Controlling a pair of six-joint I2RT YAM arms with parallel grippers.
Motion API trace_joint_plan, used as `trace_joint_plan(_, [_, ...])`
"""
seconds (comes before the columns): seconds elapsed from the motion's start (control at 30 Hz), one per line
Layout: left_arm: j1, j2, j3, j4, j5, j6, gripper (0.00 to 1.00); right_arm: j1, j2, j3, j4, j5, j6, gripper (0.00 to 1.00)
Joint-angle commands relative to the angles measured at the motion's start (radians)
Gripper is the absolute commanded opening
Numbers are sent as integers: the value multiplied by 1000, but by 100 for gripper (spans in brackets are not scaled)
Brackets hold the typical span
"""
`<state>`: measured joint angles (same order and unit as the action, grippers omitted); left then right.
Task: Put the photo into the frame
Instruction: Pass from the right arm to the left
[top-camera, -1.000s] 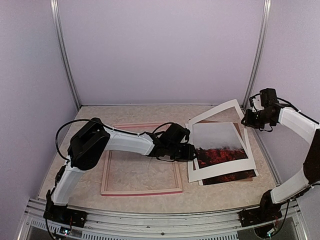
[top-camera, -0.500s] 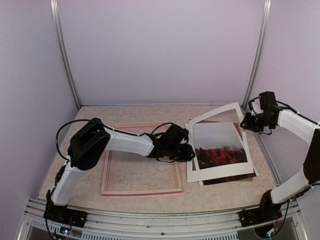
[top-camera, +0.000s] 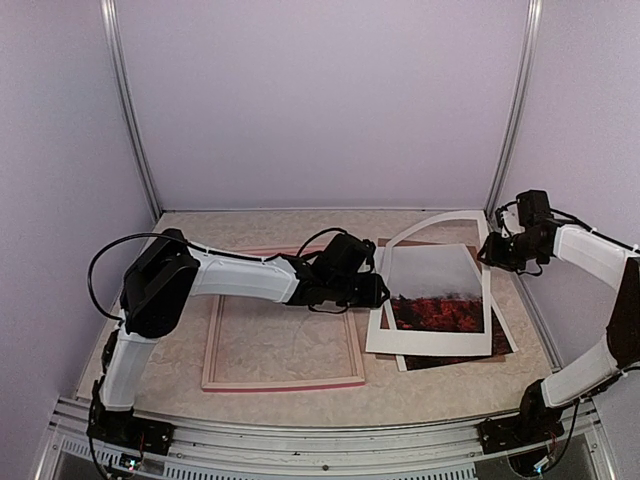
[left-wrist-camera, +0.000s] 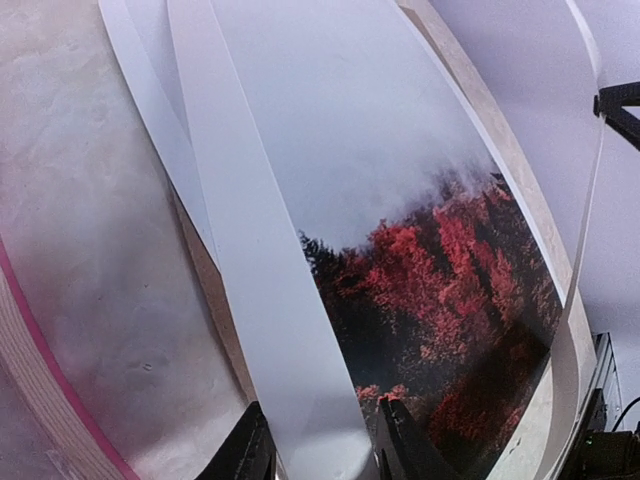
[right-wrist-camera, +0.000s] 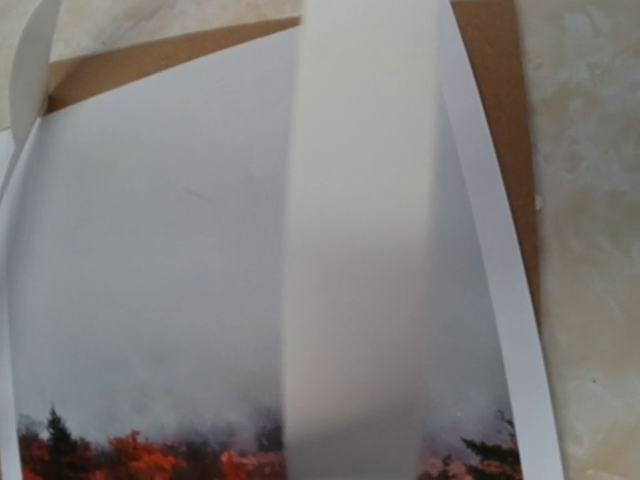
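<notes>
Left gripper (top-camera: 372, 292) is clamped on the near-left edge of the photo (top-camera: 435, 305) and has lifted it since a moment ago. That edge now sits just beside the right rail of the frame (top-camera: 285, 381), held up off the table by the left gripper. Right gripper (top-camera: 492, 250) has dropped lower and moved inward, pinching the far-right corner, so the white border (top-camera: 440, 216) that tilted up before now bows into an arch. The brown board (right-wrist-camera: 495, 80) is still underneath

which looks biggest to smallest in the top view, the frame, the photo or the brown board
1. frame: widest outline on the table.
2. photo: clearly smaller.
3. brown board: only slivers show beneath the photo, so its real size can't be ranked.
</notes>
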<state>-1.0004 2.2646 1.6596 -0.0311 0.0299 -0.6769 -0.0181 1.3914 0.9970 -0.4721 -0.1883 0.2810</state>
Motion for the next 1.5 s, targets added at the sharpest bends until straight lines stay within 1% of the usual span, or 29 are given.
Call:
trace_joint_plan(0.0, [-4, -73, -2, -13, -21, 29, 34, -13, 1, -11, 13, -19, 0, 40])
trace_joint_plan(0.13, [-1, -106, -17, -34, -22, 30, 34, -11, 0, -21, 16, -27, 5, 49])
trace_joint_plan(0.27, [1, -155, -75, -28, -18, 14, 34, -10, 0, -66, 45, -48, 16, 51])
trace_joint_plan(0.37, [4, -194, -145, 19, 7, -12, 37, -6, 4, -107, 70, -55, 24, 51])
trace_joint_plan(0.57, [20, -242, -275, 190, 148, -102, 48, 15, 14, -172, 114, -66, 44, 52])
trace_joint_plan(0.67, [27, -234, -290, 214, 190, -125, 50, 15, 10, -193, 130, -63, 52, 52])
trace_joint_plan(0.8, [36, -226, -326, 269, 220, -151, 43, 15, 5, -205, 134, -64, 55, 51])
trace_joint_plan(0.87, [38, -227, -325, 278, 229, -153, 41, 15, 4, -207, 135, -63, 54, 51])
trace_joint_plan(0.93, [42, -220, -322, 292, 246, -155, 36, 15, 4, -210, 137, -66, 59, 51])
trace_joint_plan(1.0, [46, -209, -319, 315, 268, -168, 31, 46, 4, -214, 143, -72, 63, 51])
trace_joint_plan(1.2, [49, -171, -300, 348, 300, -176, 18, 84, -9, -229, 165, -74, 76, 51])
trace_joint_plan(1.3, [50, -162, -296, 356, 303, -177, 7, 118, -30, -243, 208, -123, 80, 51])
trace_joint_plan(1.4, [52, -164, -297, 359, 303, -174, 2, 166, -48, -259, 261, -181, 102, 51])
trace_joint_plan(1.47, [54, -166, -299, 358, 302, -173, 1, 213, -50, -265, 291, -189, 126, 52])
